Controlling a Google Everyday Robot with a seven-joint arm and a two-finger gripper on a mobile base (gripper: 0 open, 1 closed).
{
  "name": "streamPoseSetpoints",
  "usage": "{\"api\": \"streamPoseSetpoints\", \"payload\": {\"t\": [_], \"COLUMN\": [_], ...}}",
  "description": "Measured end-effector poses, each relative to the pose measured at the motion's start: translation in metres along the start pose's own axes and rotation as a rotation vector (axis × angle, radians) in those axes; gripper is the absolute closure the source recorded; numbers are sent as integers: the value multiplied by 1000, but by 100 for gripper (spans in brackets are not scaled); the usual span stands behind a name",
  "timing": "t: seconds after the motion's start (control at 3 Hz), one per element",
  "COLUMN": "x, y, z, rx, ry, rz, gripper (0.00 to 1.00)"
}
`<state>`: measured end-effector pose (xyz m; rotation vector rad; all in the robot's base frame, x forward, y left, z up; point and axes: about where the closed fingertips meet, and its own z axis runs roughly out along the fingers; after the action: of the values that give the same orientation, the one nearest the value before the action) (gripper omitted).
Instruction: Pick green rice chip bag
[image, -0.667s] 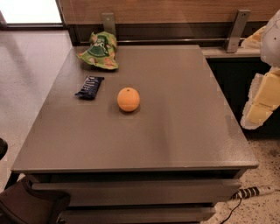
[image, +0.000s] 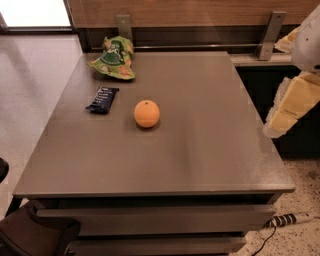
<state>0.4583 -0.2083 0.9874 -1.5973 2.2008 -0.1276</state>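
The green rice chip bag (image: 114, 59) lies crumpled at the far left corner of the grey table (image: 200, 150), with a darker green centre panel and pale-orange chip pictures. My gripper (image: 274, 130) is at the lower end of the white and pale-yellow arm (image: 295, 100), which hangs past the table's right edge. It is far from the bag and holds nothing that I can see.
An orange (image: 147, 114) sits near the table's middle-left. A small dark-blue bar wrapper (image: 102, 100) lies flat to its left, in front of the bag. A wooden wall with metal brackets (image: 270, 35) runs behind the table. A power strip (image: 292, 219) lies on the floor at the lower right.
The arm at the right has shifted slightly up and to the left. The bag, orange and wrapper have not moved.
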Motion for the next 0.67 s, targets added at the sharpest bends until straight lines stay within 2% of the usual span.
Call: {"api": "streamPoseSetpoints", "payload": {"t": [0.33,0.67], "x": [-39,-68], "y": [-47,-100], "z": [49,61], "rx": [89,214], "ry": [-191,-329], "rz": [315,521], "gripper": [0,0]}}
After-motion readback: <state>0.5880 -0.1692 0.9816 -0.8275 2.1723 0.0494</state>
